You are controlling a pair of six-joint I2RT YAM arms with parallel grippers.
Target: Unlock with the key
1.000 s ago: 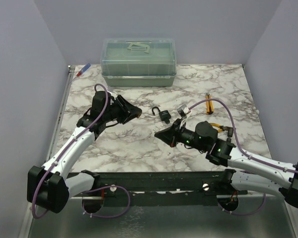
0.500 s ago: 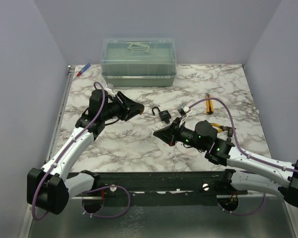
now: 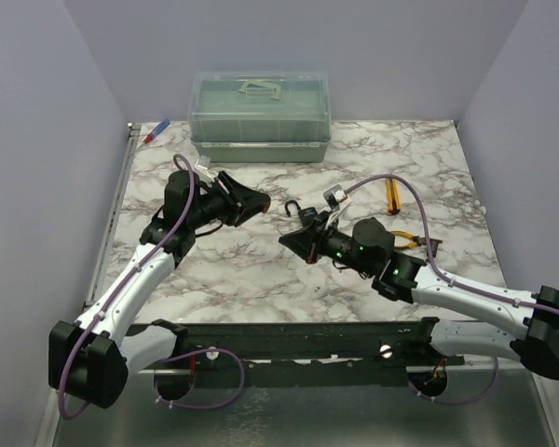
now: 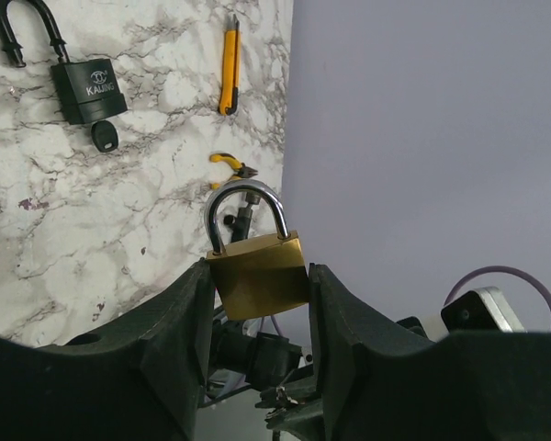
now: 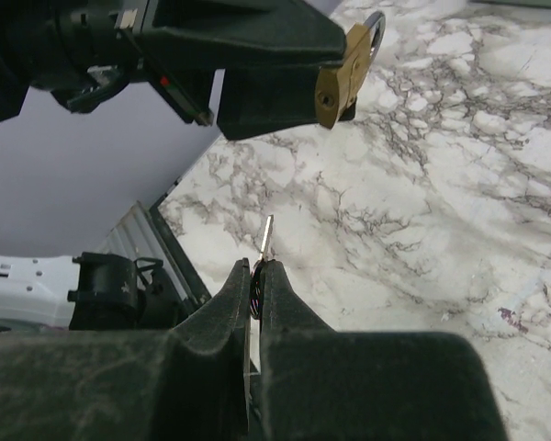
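Observation:
My left gripper (image 4: 257, 276) is shut on a small brass padlock (image 4: 257, 274), its steel shackle pointing up and away in the left wrist view. The right wrist view shows that padlock (image 5: 342, 72) with its keyhole end turned towards me. My right gripper (image 5: 257, 266) is shut on the key (image 5: 269, 235); only the thin metal blade sticks out past the fingertips, aimed at the brass padlock but well apart from it. From above, the left gripper (image 3: 253, 205) and right gripper (image 3: 287, 240) face each other mid-table, a short gap between them.
A black padlock (image 4: 85, 85) with an open shackle lies on the marble, a second black-headed key (image 4: 104, 138) at its base. A yellow knife (image 4: 229, 64) and yellow pliers (image 4: 230, 163) lie to the right. A green lidded box (image 3: 259, 116) stands at the back, a pen (image 3: 156, 132) beside it.
My right gripper has carried the key left and further away from the near edge, closer to the left gripper. The left gripper with the brass padlock shifted slightly towards the back.

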